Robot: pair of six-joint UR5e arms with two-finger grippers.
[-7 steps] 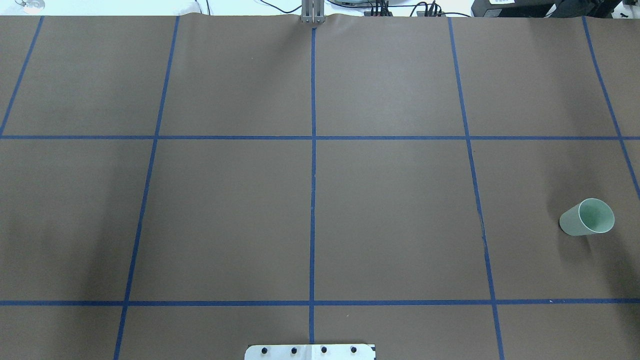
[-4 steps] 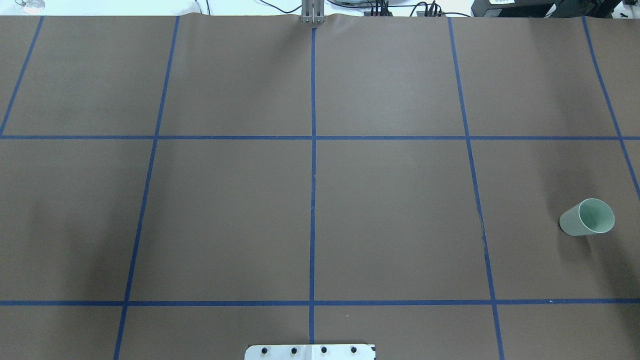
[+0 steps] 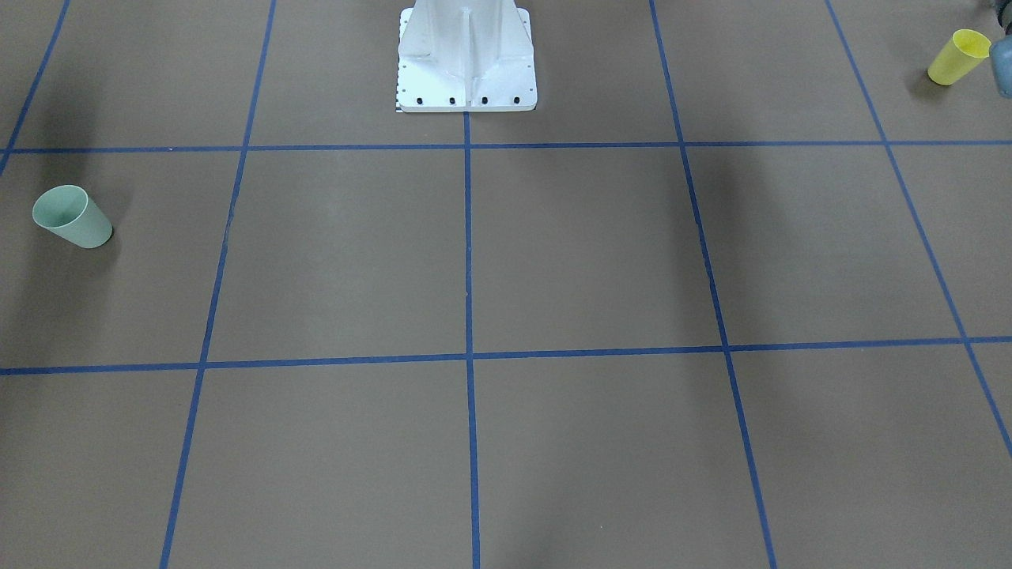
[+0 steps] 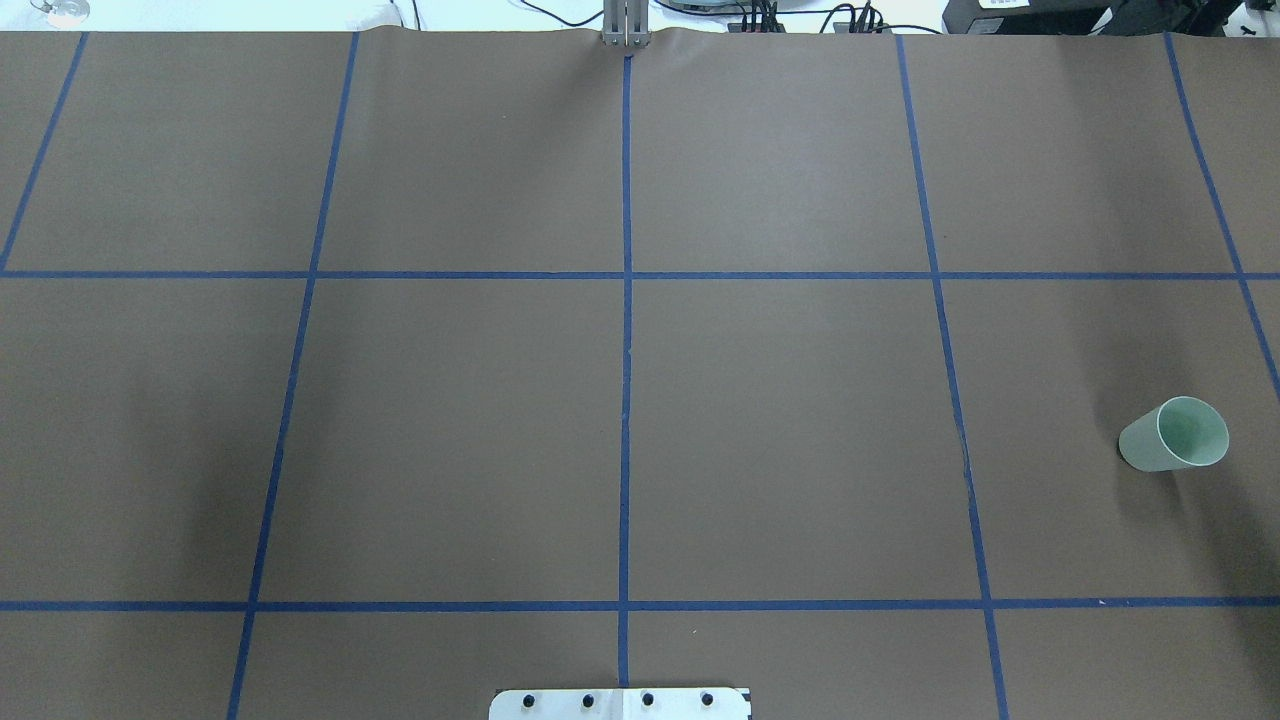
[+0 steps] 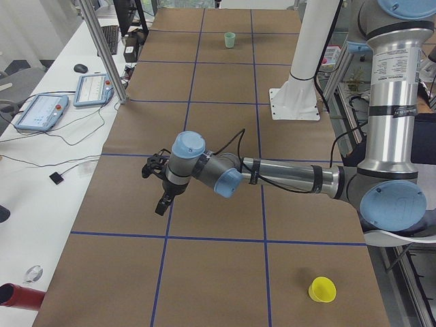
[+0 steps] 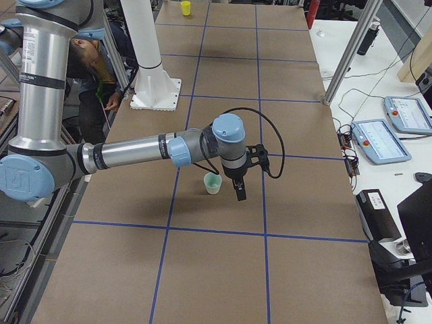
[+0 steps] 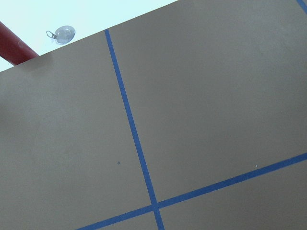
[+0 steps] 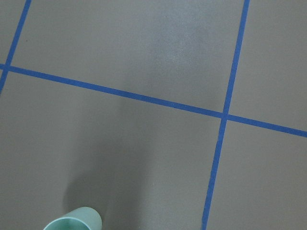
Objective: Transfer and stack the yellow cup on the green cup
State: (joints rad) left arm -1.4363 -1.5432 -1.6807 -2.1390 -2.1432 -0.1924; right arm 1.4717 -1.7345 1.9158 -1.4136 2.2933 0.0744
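The yellow cup (image 3: 958, 55) stands upright near the table's corner on my left side; it also shows in the exterior left view (image 5: 321, 289) and far off in the exterior right view (image 6: 185, 8). The green cup (image 4: 1175, 434) stands upright, mouth up, on my right side (image 3: 73, 217). My left gripper (image 5: 162, 201) hangs above the table well away from the yellow cup. My right gripper (image 6: 239, 191) hangs high above the table, clear of the green cup (image 6: 212, 183), whose rim shows in the right wrist view (image 8: 72, 223). Both grippers show only in the side views, so I cannot tell whether they are open or shut.
The white robot pedestal (image 3: 466, 59) stands at the table's middle edge. A red cylinder (image 5: 13, 297) and control pendants (image 5: 41, 110) lie off the table beyond an aluminium post (image 5: 102, 48). A person (image 6: 94, 64) crouches behind the robot. Blue tape lines grid the brown table.
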